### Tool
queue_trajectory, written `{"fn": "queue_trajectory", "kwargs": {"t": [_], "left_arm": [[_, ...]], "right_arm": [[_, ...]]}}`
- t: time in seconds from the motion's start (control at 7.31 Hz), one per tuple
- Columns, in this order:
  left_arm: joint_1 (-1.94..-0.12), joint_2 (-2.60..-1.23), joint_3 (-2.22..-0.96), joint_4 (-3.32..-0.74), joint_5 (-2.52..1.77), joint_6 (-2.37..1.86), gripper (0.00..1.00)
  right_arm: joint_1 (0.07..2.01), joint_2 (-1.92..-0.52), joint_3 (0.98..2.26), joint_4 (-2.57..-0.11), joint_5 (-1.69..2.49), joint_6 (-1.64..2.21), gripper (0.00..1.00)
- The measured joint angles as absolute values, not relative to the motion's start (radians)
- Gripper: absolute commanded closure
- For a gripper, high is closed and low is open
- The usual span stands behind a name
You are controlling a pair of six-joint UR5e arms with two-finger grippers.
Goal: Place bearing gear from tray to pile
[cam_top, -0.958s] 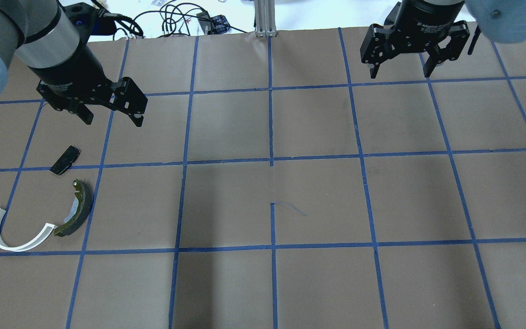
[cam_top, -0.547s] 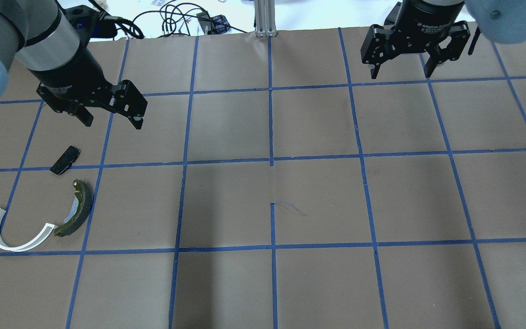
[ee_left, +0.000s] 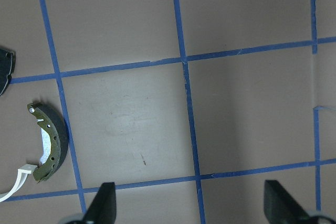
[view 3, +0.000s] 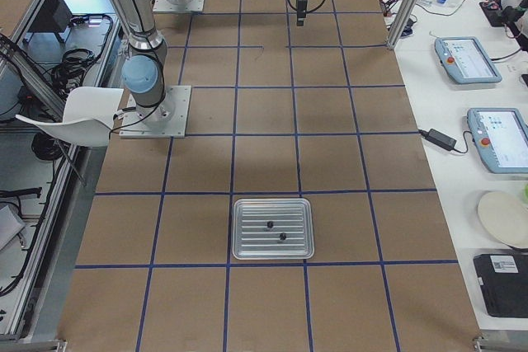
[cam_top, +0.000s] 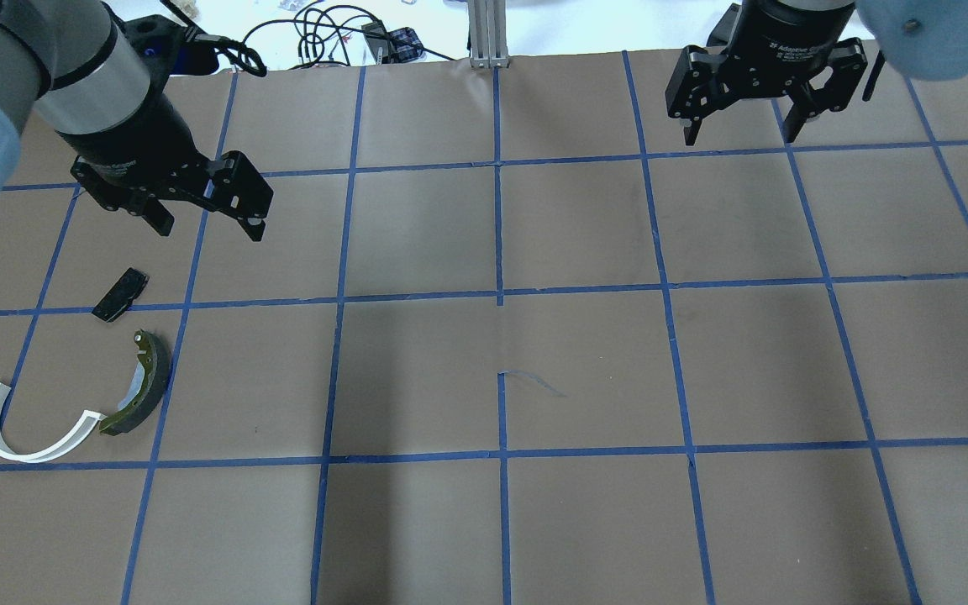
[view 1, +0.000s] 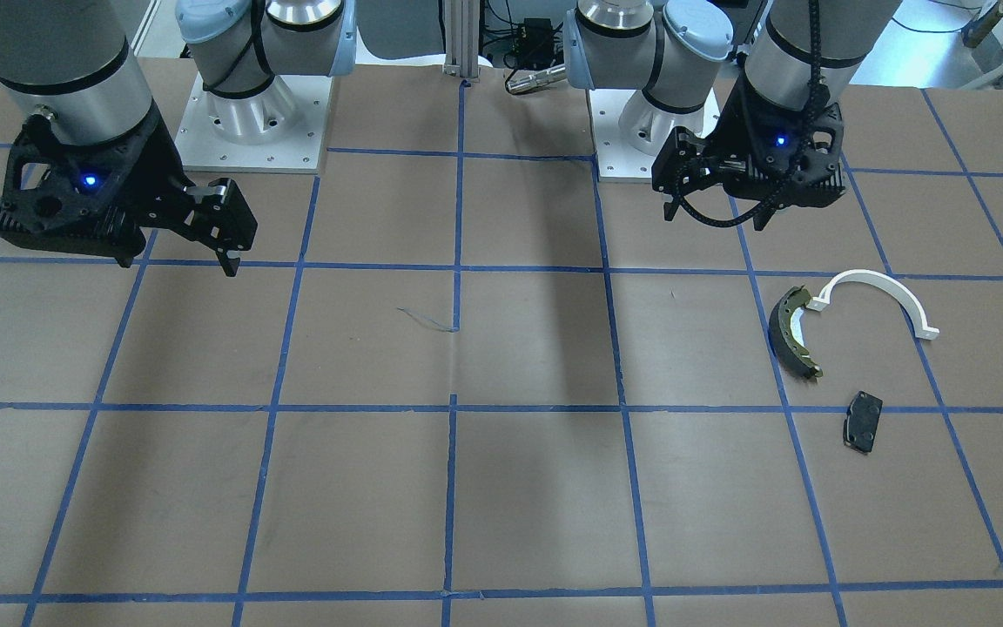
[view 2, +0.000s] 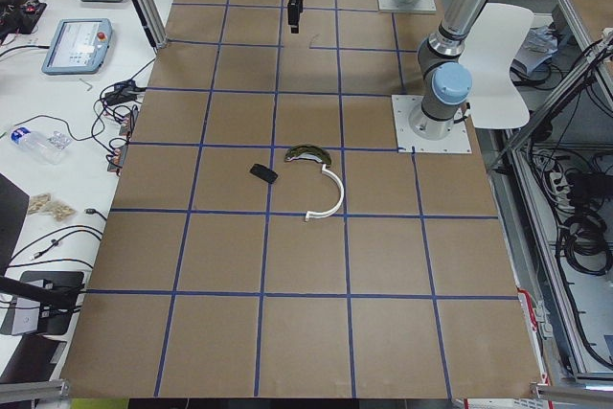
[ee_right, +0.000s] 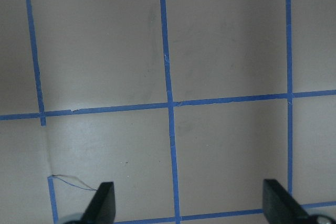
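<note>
Though too small in the exterior right view to tell which is the bearing gear, two small dark parts lie on the ribbed metal tray (view 3: pixel 273 201), one small dark part (view 3: pixel 269 224) near its middle and a second (view 3: pixel 283 237) just beside it; the tray sits flat on the counter (cam_top: pixel 585 361), brown and gridded with blue tape, toward the robot's right end; the pile lies well apart at the left end, three pieces: one dark curved brake shoe (cam_top: pixel 158 378), one white arc piece (view 1: pixel 871 276) with an end touching or nearly touching the shoe, and one flat black pad (cam_top: pixel 120 295) near them; the left end effector (cam_top: pixel 209 227) hangs above the counter near the pad, fingers spread wide, empty; the right end effector (cam_top: pixel 739 134) hangs at the far edge, equally wide, holding nothing.
</note>
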State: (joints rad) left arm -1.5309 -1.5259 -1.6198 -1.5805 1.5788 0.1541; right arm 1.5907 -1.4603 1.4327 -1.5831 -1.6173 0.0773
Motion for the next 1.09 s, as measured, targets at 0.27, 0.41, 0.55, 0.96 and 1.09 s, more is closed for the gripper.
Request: {"fn": "queue_trajectory", "kwargs": {"t": [0.27, 0.41, 0.55, 0.96, 1.09], "left_arm": [[-1.531, -1.527, -1.62, -1.579, 1.579, 0.154, 0.0], [-1.531, -1.528, -1.62, -1.579, 1.578, 0.154, 0.0], [-1.531, -1.528, -1.62, -1.579, 1.578, 0.155, 0.0], [-1.531, -1.53, -1.62, -1.579, 1.583, 0.156, 0.0], [-1.53, -1.534, -1.621, -1.579, 1.594, 0.158, 0.0]], "right_arm": [[1.59, -1.458, 1.432, -1.584, -1.613, 0.076, 0.0], [1.584, -1.457, 1.43, -1.585, -1.61, 0.071, 0.0], [1.565, -1.455, 1.425, -1.586, -1.607, 0.056, 0.0], [1.358, -1.461, 1.406, -1.577, -1.61, -0.231, 0.0], [1.268, -1.462, 1.404, -1.579, -1.63, -0.374, 0.0]]}}
